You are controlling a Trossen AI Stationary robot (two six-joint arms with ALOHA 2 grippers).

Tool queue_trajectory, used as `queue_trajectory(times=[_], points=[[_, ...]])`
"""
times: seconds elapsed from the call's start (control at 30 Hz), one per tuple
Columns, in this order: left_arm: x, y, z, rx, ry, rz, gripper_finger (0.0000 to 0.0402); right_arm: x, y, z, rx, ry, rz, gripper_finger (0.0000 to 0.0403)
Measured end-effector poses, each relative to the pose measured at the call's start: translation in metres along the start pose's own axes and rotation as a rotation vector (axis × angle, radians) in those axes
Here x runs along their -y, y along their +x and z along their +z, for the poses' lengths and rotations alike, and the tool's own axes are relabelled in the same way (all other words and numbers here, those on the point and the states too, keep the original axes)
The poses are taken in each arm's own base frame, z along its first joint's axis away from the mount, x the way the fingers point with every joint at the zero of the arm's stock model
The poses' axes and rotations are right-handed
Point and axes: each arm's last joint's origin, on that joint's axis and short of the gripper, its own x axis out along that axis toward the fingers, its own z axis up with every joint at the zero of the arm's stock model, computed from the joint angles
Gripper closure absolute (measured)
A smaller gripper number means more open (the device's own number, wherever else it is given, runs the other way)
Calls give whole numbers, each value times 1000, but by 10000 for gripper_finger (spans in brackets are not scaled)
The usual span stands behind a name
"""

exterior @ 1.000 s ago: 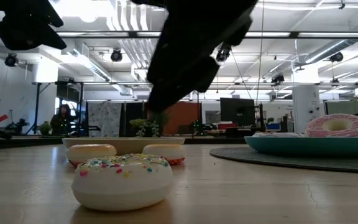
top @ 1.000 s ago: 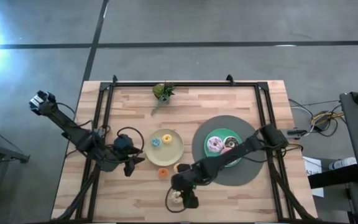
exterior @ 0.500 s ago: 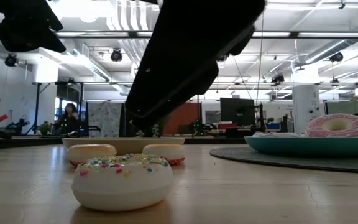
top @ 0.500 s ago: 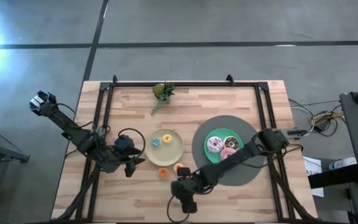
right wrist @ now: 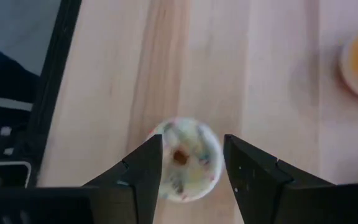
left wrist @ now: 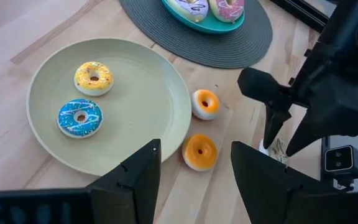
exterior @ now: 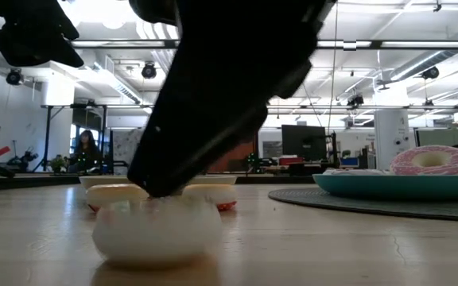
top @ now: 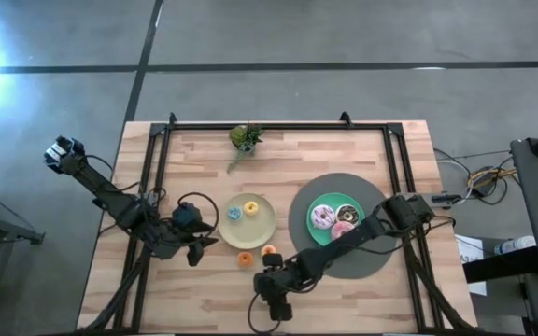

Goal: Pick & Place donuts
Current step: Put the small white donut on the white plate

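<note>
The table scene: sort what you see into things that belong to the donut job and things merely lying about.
Job: cream sprinkled mini donut under the open right hand; yellow mini donut; blue mini donut; pink frosted donut; beige round plate.
Lying about: small green potted plant.

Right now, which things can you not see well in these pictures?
- Cream donut: high view, hidden under right gripper; low view, top covered by it.
- Chocolate donut: too small for detail.
- Teal plate: left wrist view, cut off by the edge.
- Left gripper: waiting beside beige plate.
</note>
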Motion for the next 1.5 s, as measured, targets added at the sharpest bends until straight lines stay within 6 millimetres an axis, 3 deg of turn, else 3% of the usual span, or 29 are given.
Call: queue_trajectory(times=[0.33, 0.83, 1.0, 1.17, 1.33, 1.5], points=[[0, 0, 0, -2, 3, -2, 232, 0, -6, 2, -17, -8, -28, 246], [0, 0, 0, -1, 2, -1, 232, 5, 12, -8, -55, -5, -42, 253], [0, 0, 0, 0, 1, -1, 232, 6, 12, -8, -59, 14, -46, 278], [0, 0, 0, 1, 1, 0, 232, 11, 10, -7, -79, 54, -50, 332], [0, 0, 0, 1, -3, -1, 232, 27, -8, 1, -103, 125, -87, 386], [0, 0, 0, 1, -3, 0, 232, 52, -54, 28, 14, 141, -230, 383]])
